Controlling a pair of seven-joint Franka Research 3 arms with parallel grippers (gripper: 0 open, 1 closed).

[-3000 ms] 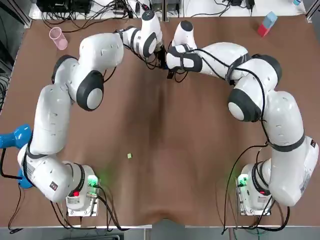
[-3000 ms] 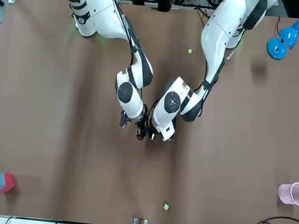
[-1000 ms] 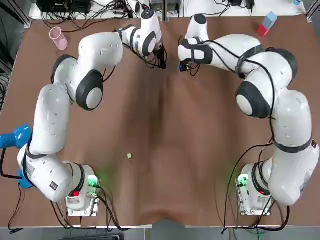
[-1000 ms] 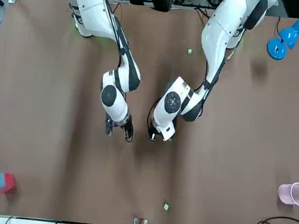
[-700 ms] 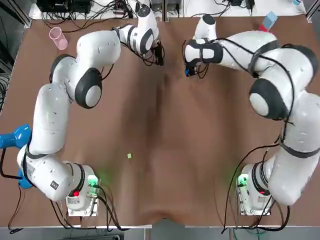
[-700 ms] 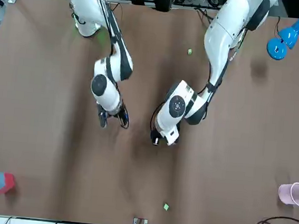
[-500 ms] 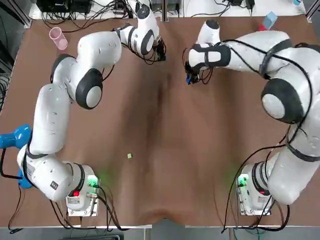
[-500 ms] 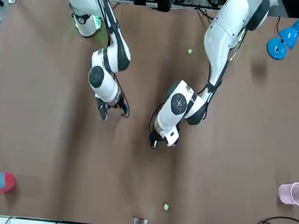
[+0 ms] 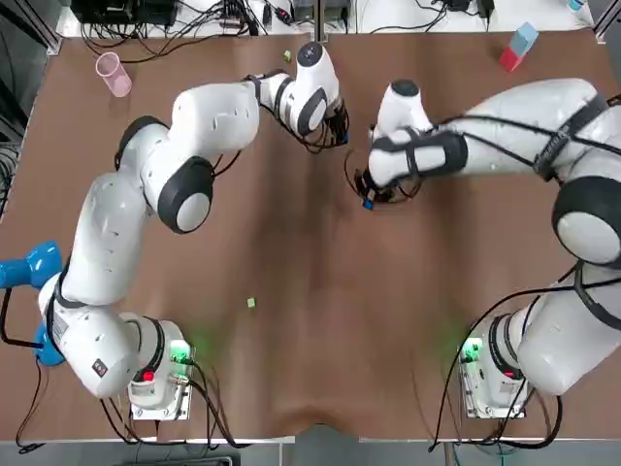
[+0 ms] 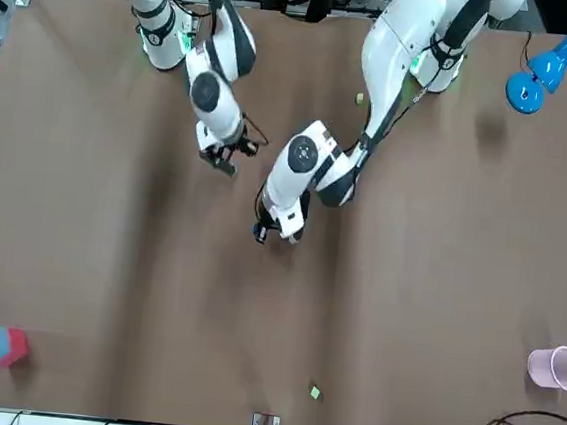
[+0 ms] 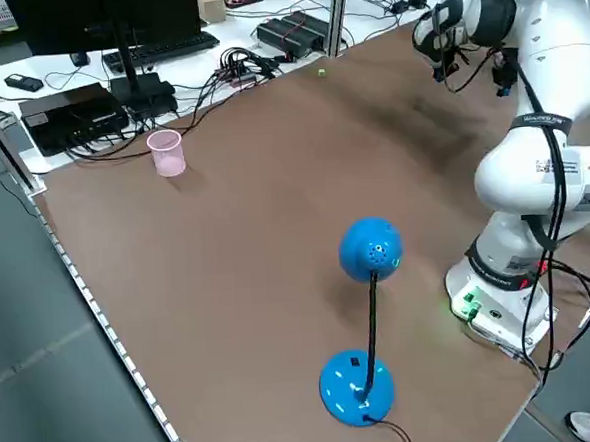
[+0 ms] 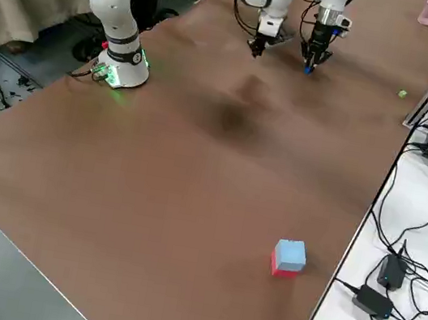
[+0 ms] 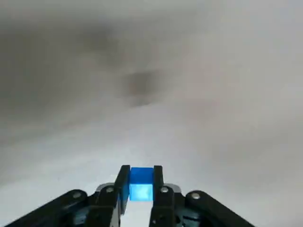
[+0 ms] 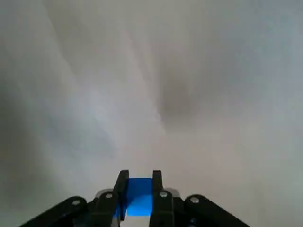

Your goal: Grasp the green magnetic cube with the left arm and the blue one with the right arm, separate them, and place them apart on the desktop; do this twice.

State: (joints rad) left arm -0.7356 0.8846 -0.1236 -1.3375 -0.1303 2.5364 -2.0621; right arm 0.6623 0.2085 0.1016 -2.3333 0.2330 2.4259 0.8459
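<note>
A big brown table [image 9: 310, 320] fills the room. Two large white robot arms stand at its near edge and bend over it. The left arm [image 9: 209, 107] reaches to the far middle of the table. The right arm [image 9: 524, 107] reaches to the middle too, a bit nearer and a bit more to the right.

A blue lamp [image 11: 369, 249] stands at the left edge, on the near side. A pink cup [image 9: 112, 73] stands in the far left corner. A red and blue block [image 12: 288, 259] sits in the far right corner.

The left gripper [image 13: 140, 172] is squeezed tight on the left cube [image 13: 141, 187], which looks blue, not green. The right gripper [image 14: 138, 176] is squeezed tight on the right cube [image 14: 139, 201], which is blue too. Each cube sits right between the two black fingers. The two grippers are near each other but do not touch, so the cubes are apart. The cubes do not touch the table.

A tiny green bit [image 9: 250, 303] lies alone on the near left part of the table.
</note>
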